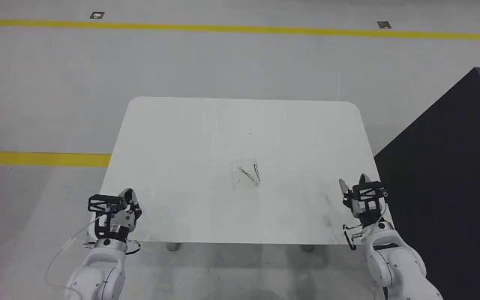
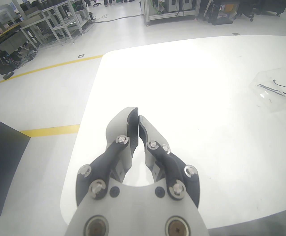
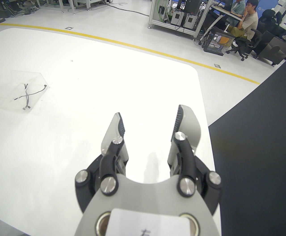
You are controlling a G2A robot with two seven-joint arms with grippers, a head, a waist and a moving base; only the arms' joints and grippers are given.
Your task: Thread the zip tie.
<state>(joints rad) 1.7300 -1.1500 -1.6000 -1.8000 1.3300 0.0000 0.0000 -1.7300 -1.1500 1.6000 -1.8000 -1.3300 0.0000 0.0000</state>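
An industrial lab; aluminium-frame racks (image 3: 178, 17) of equipment; yellow floor line (image 1: 225, 28).

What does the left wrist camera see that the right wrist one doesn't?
Left wrist view's own: the left claw, shut. Right wrist view's own: the right claw, open near the table's edge. Shared: the white rounded table, the clear square plastic sheet carrying thin black zip ties, and a yellow floor line.

Open table surface (image 1: 187, 142) around central clear tray (image 1: 238, 165), dark panel (image 1: 442, 165) flanking right edge
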